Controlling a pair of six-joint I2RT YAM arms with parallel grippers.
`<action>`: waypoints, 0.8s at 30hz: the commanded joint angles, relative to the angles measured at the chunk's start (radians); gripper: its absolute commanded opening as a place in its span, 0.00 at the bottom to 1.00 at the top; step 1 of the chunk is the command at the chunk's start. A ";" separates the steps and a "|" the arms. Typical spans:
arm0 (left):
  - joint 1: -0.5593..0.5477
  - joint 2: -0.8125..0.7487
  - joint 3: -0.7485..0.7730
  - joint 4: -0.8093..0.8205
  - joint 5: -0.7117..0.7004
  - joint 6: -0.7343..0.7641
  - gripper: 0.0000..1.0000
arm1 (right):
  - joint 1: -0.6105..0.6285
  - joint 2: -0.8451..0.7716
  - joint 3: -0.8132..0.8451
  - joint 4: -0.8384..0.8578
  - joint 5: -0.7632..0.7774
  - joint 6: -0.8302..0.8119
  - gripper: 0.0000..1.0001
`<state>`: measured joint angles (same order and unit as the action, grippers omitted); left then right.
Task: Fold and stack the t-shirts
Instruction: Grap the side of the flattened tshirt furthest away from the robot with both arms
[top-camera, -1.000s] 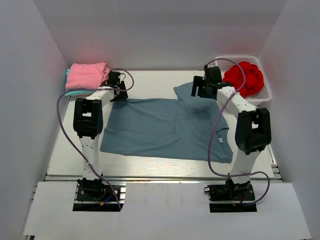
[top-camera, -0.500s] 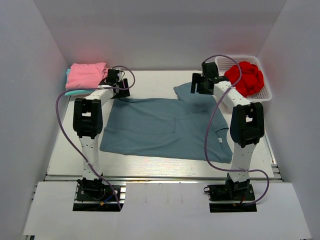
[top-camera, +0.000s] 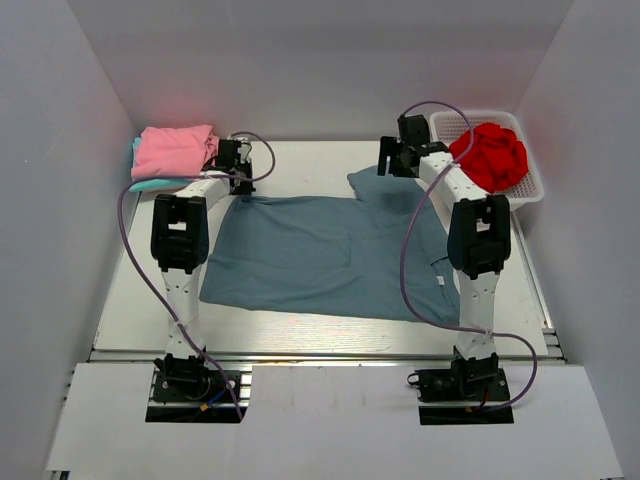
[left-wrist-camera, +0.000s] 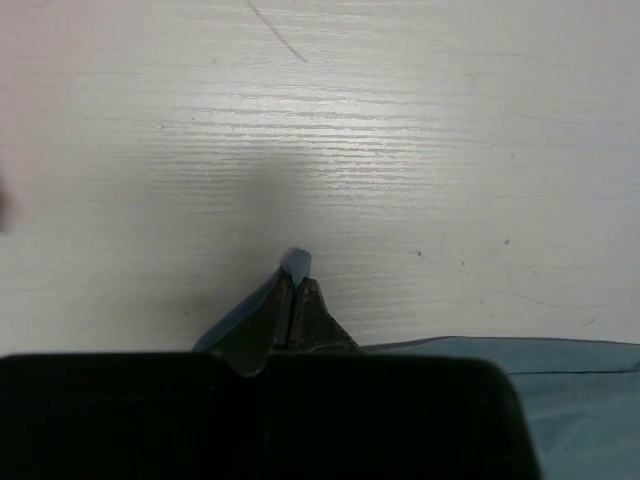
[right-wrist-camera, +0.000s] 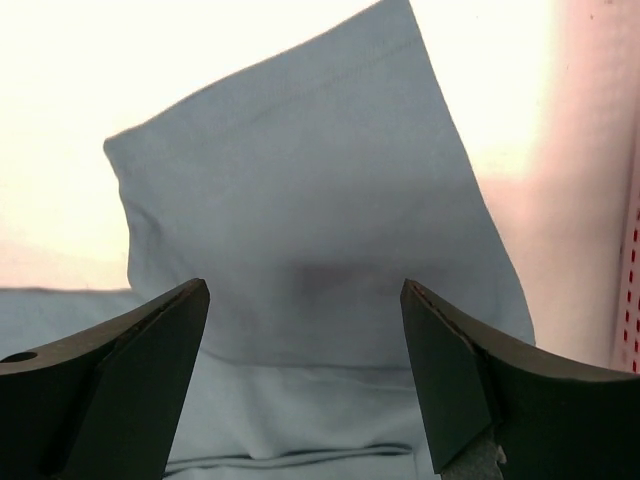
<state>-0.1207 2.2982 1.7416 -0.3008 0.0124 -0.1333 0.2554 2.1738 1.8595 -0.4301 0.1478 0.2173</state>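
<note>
A dusty blue-grey t-shirt (top-camera: 320, 255) lies spread flat on the table. My left gripper (top-camera: 240, 188) is at its far left corner. In the left wrist view the gripper (left-wrist-camera: 297, 283) is shut, with a tip of the blue-grey cloth (left-wrist-camera: 296, 263) poking out between the fingertips. My right gripper (top-camera: 388, 168) stands open over the shirt's far right sleeve (right-wrist-camera: 300, 180), its fingers (right-wrist-camera: 150, 340) wide apart with nothing between them. A pink t-shirt (top-camera: 175, 148) lies folded on a teal one (top-camera: 148, 185) at the far left. A bright red t-shirt (top-camera: 488, 155) is bunched in the basket.
A white mesh basket (top-camera: 530, 190) stands at the far right corner against the wall. White walls close in the table on three sides. Purple cables loop from both arms over the table's edges.
The left gripper has gone from open to shut on the shirt's far left corner. The right arm has swung farther back and left over the sleeve, still open.
</note>
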 joint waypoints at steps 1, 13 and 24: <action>0.000 -0.075 -0.037 -0.012 -0.041 0.012 0.00 | -0.008 0.044 0.110 -0.019 0.021 -0.001 0.83; 0.009 -0.220 -0.169 0.091 -0.065 -0.029 0.00 | -0.018 0.296 0.314 0.206 0.096 -0.087 0.90; 0.009 -0.223 -0.198 0.080 -0.037 -0.049 0.00 | -0.064 0.414 0.363 0.287 0.062 0.045 0.90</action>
<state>-0.1188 2.1407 1.5490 -0.2268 -0.0425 -0.1692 0.2195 2.5748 2.1853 -0.1917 0.2264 0.1959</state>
